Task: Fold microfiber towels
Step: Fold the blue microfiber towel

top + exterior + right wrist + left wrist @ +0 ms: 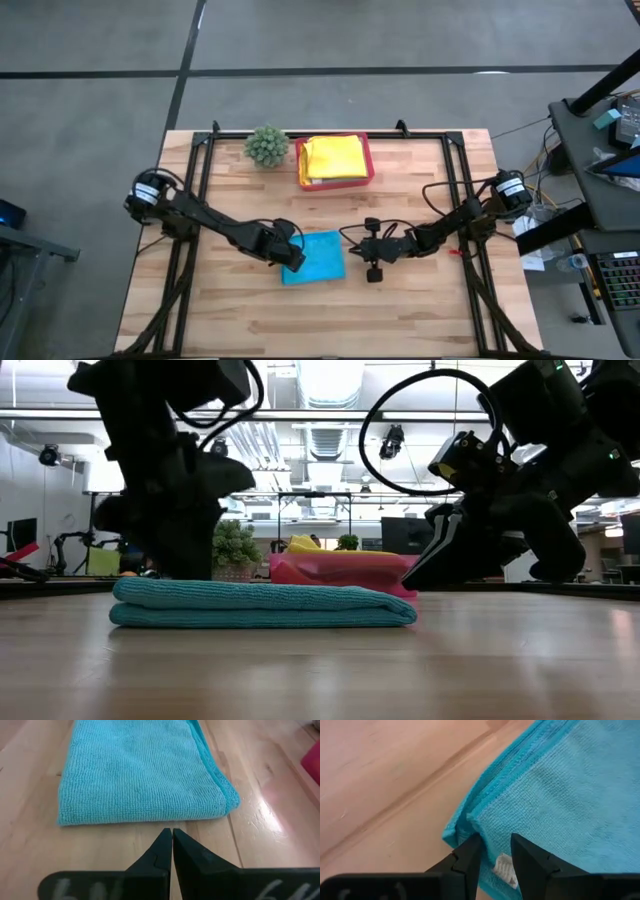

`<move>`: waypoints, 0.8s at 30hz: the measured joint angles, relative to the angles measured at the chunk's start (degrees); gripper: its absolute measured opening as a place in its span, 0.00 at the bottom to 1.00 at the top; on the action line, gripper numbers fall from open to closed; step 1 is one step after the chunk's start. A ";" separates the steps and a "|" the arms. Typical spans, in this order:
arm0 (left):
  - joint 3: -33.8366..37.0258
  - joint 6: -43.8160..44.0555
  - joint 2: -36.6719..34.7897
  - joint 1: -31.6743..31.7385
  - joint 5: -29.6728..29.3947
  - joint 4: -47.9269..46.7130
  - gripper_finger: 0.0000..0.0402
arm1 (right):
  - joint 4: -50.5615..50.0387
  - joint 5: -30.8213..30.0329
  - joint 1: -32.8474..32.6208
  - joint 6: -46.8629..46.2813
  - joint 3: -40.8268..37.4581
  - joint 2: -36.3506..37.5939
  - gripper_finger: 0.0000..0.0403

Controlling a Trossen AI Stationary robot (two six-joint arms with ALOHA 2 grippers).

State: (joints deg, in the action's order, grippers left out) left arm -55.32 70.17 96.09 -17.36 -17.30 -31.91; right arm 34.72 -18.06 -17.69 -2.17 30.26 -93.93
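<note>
The teal towel [314, 258] lay folded flat on the wooden table [400, 320], nearest the front edge and roughly in the middle, its layers stacked neatly with the rounded fold showing along one side. From table height it looked like a low, thick pad [262, 605] resting squarely on the boards.

The left gripper [291, 257] was down at the towel's left edge. In the left wrist view its two dark fingers [470, 857] stood a little apart, resting at a corner of the cloth, with a small white tag [506, 868] showing between them. I could not tell whether they actually pinched the fabric or only touched it.

The right gripper [372, 252] waited just beside the towel's right edge, not touching it. Its fingers [161, 851] were pressed together, holding nothing, their tips pointing at the towel's near side [142, 770] with a strip of bare wood between.

Farther back, near the far edge of the table, sat the pink tray [334, 180] with yellow towels [333, 157] piled inside, a bit crumpled and rising above the rim. Just to its left stood the small spiky green plant [266, 145], close to the tray but apart from it. From table height the tray [340, 572] showed right behind the teal towel.
</note>
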 joint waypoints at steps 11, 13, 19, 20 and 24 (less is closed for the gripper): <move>-0.33 -0.98 0.50 0.10 -0.40 -0.08 0.16 | 0.39 0.00 0.00 -0.41 -0.32 0.00 0.02; -0.74 -1.95 0.50 0.10 -0.40 -0.08 0.10 | 0.37 0.00 0.00 -0.93 -0.32 0.00 0.02; -2.41 -4.22 0.48 0.10 -1.13 -1.10 0.00 | 0.37 0.00 0.00 -0.95 -0.32 0.00 0.02; -2.82 -4.52 0.48 0.10 -1.14 -1.70 0.00 | 0.37 0.00 0.00 -0.92 -0.32 0.00 0.02; -5.18 -4.82 0.48 0.10 -1.28 -7.23 0.00 | 0.35 0.00 0.00 -0.92 -0.32 0.00 0.02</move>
State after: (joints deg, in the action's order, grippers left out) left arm -60.50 65.35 96.57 -17.26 -18.58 -39.14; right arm 35.07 -18.06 -17.69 -3.09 29.93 -93.93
